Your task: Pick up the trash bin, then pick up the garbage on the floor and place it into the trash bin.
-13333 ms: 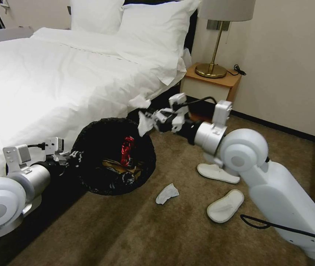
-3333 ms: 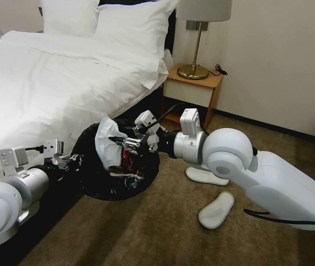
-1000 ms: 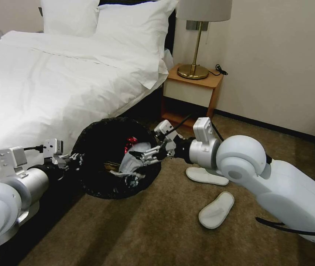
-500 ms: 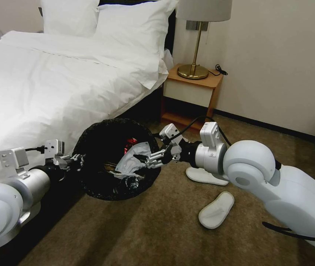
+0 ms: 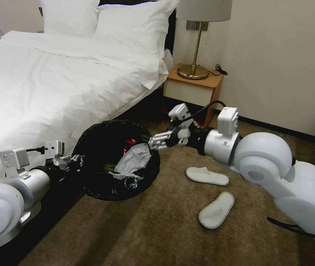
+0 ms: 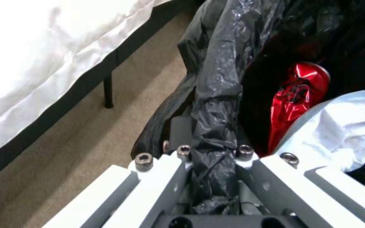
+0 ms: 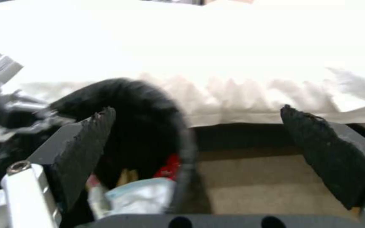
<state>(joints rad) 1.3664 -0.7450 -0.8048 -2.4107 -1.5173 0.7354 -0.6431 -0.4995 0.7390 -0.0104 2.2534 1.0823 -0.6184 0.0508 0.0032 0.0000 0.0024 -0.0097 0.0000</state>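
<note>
Right gripper (image 5: 153, 142) is backing out of the bin (image 5: 91, 147) at frame center, fingers spread, tissue (image 5: 135, 160) sitting inside; left gripper (image 5: 76, 159) is clamping the bin's rim, lower left.

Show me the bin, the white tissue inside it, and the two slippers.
trash bin (image 5: 91, 142), head view, black-lined rim.
white tissue (image 5: 135, 162), head view, its middle.
slippers (image 5: 206, 176), head view, the farther one's sole.

Right gripper (image 5: 153, 142), fingers spread and empty, just past trash bin (image 5: 91, 147) rim; bed (image 5: 54, 81) beyond it, nightstand (image 5: 192, 87) behind, slippers (image 5: 216, 208) and bare carpet (image 5: 146, 229) below.
</note>
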